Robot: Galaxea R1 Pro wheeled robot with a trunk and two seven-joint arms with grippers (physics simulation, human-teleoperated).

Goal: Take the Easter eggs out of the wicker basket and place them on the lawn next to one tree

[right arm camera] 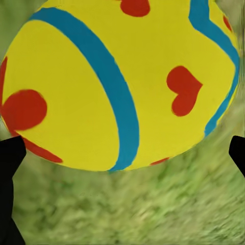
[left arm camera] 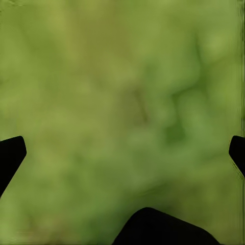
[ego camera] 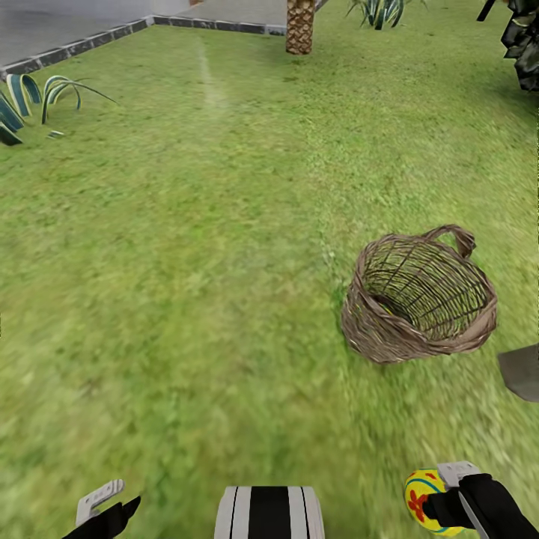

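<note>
Head view: the round brown wicker basket [ego camera: 419, 299] sits on the bright green lawn [ego camera: 187, 262] at three o'clock; the right gripper [ego camera: 442, 505] is wide open at a yellow painted egg [ego camera: 423, 500] at five o'clock. The left gripper [ego camera: 105, 509] at seven o'clock looks empty.

Left wrist view: its fingertips [left arm camera: 11, 153] are spread wide over blurred grass.

Right wrist view: the egg [right arm camera: 117, 81] bulges well past the fingertips [right arm camera: 10, 153], which stand wide open without gripping it.

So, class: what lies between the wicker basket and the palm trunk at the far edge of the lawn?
Head view: bare lawn alone lies between the wicker basket and the palm trunk.
</note>
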